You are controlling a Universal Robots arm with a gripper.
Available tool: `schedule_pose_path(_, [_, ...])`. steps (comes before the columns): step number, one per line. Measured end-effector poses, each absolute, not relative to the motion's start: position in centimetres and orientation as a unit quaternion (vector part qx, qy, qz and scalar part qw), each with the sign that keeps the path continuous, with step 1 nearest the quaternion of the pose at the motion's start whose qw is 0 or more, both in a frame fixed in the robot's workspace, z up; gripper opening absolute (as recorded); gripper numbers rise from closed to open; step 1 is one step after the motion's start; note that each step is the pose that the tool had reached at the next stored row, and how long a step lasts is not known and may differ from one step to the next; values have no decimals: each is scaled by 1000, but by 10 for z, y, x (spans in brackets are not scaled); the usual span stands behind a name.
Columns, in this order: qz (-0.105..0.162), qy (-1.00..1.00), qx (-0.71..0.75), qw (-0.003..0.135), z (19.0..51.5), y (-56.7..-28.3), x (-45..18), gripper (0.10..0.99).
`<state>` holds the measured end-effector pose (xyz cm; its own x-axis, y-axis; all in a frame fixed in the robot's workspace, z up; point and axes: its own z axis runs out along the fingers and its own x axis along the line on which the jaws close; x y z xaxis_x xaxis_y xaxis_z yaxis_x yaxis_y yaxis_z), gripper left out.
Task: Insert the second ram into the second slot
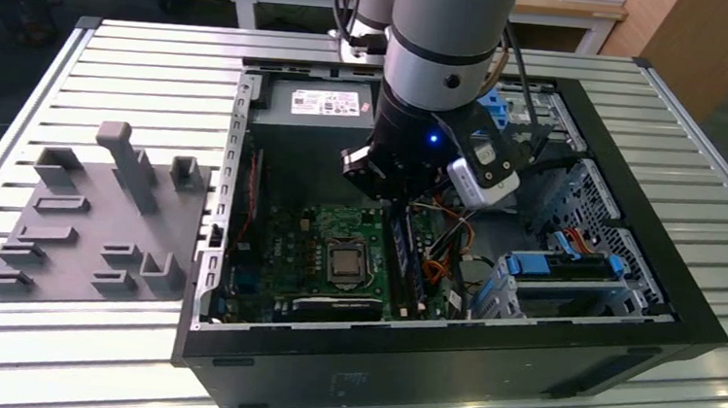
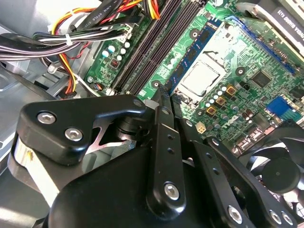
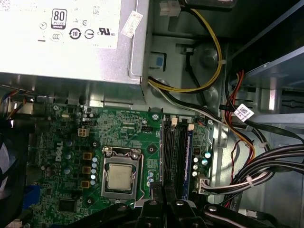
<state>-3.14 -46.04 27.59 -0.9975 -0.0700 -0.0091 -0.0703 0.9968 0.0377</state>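
The second ram (image 2: pixel 205 38), a thin blue board with dark chips, stands on edge in the bank of memory slots (image 1: pixel 406 266). In the second wrist view it sits on the side of the bank that faces the silver processor socket (image 2: pixel 199 78) and runs alongside it. The slots beyond it, toward the cables (image 3: pixel 266 161), look dark. In the first wrist view a thin blue strip (image 3: pixel 188 159) lines the slot nearest those cables. I can't tell whether that is another stick.

The hand (image 2: pixel 164 95) hangs right at the near end of the second ram, closed, with its black tips drawn together and nothing visible between them. I can't tell whether the tips actually touch the board.

In the exterior view the hand (image 1: pixel 394 204) is down inside the open computer case (image 1: pixel 456 357), mid-frame, above the green motherboard (image 1: pixel 289 247). The grey arm (image 1: pixel 446 35) drops in from the upper middle of the frame, in front of the power supply (image 1: pixel 326 104). Chunky blue drive-bay clips (image 1: pixel 568 267) sit in the case toward the lower right, and a black fan (image 2: pixel 278 168) lies beyond the processor socket.

The case rests on a slatted metal counter (image 1: pixel 154 61). A grey fixture tray (image 1: pixel 90 212) lies just beside it at the exterior view's left.
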Motion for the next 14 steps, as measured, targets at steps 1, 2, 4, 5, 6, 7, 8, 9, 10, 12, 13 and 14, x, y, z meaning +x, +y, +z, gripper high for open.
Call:
schedule_pose_path(1, [19, 999, -35, 4, 276, -461, -31, 133])
schedule_pose_path(2, [19, 999, -35, 4, 276, -461, -31, 133])
schedule_pose_path(4, [19, 999, -35, 4, 275, -461, -31, 133])
schedule_pose_path(5, [19, 999, -35, 4, 275, -461, -31, 133])
schedule_pose_path(6, [19, 999, -35, 4, 275, -461, -31, 133])
schedule_pose_path(7, [19, 999, -35, 4, 275, -461, -31, 133])
schedule_pose_path(8, [19, 999, -35, 4, 275, -462, -31, 133])
schedule_pose_path(9, [19, 999, -35, 4, 275, -462, -31, 133])
schedule_pose_path(10, [19, 999, -35, 4, 274, -462, -31, 133])
schedule_pose_path(12, [19, 999, -35, 4, 274, -462, -31, 133])
schedule_pose_path(13, [19, 999, -35, 4, 274, -462, -31, 133])
schedule_pose_path(14, [19, 999, -35, 4, 274, -462, -31, 133])
